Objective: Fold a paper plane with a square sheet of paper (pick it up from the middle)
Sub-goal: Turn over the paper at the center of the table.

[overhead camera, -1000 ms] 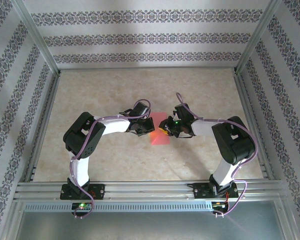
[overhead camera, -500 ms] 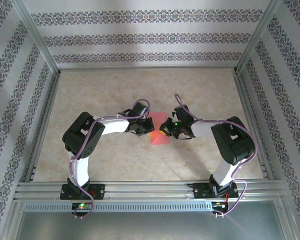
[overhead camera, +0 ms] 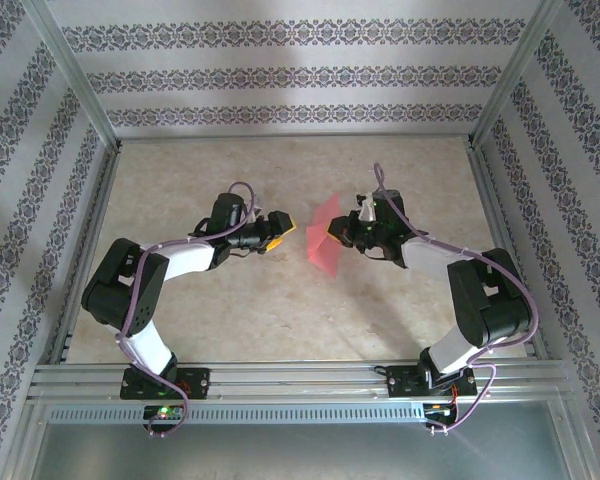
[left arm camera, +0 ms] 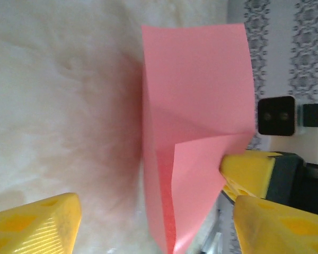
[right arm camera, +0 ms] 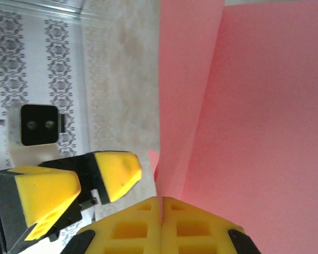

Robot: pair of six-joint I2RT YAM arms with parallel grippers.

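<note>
The square sheet of paper [overhead camera: 323, 247], pink-red and partly folded, is pictured standing at an angle near the centre of the overhead frame, above the marbled table [overhead camera: 280, 310]. Whether its lower edge touches the table cannot be told. It is clamped at its right side by the right gripper [overhead camera: 340, 233]. In the right wrist view, yellow fingers [right arm camera: 143, 225] are seen pressed together at the bottom of the frame, with the paper pinched between them and spread across the right half. The left gripper [overhead camera: 277, 228] is shown just left of the sheet in the overhead frame, apart from it, with its jaws spread wide and nothing held. In the left wrist view, a folded flap at centre right is gripped by a yellow fingertip [left arm camera: 249, 172].
</note>
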